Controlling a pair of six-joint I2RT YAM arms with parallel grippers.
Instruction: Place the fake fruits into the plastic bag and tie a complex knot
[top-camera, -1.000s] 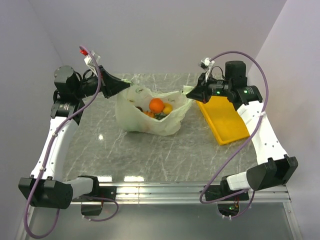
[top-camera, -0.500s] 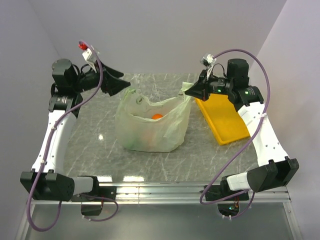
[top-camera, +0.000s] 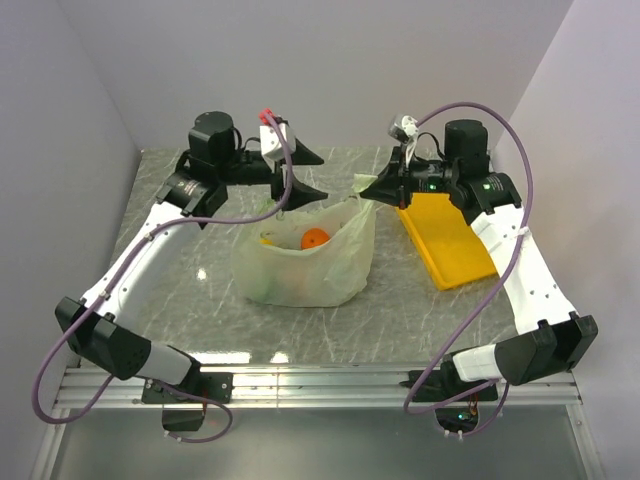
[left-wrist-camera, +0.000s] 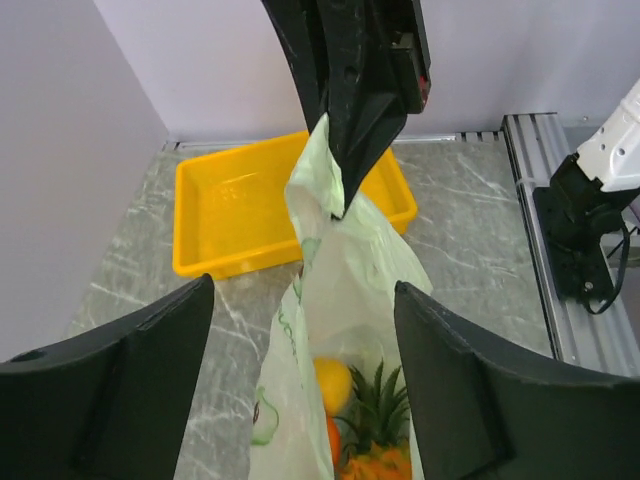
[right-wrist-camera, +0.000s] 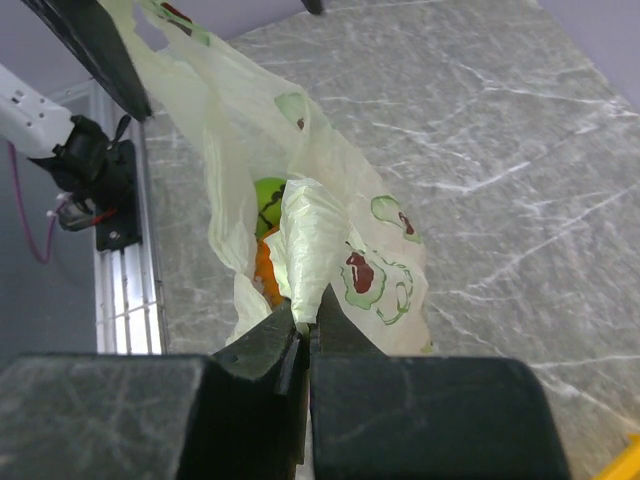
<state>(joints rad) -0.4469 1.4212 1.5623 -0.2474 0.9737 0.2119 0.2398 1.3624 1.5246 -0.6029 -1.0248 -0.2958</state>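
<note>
Yellow rectangular tray (top-camera: 450, 243): is set flat on the right side of the grey marble-patterned tabletop (top-camera: 190, 300). Aluminium rail (top-camera: 330, 377): is mounted along the near table edge. Pale walls (top-camera: 330, 70): are seen behind and at both sides.

Bright, even, diffuse light from overhead in all three views. Soft, faint shadows, with a pale one hugging the base of the bag (top-camera: 300, 275). Small white glints on the polished table (top-camera: 400, 300), at the left side and near edge. Thin plastic glowing translucent. From the left wrist, left end effector (left-wrist-camera: 302, 288) dark and slightly soft at the bottom corners, tray (left-wrist-camera: 240, 215) vividly saturated. From the right wrist, right end effector (right-wrist-camera: 305, 325) blurred up close, table beyond sharp.
</note>
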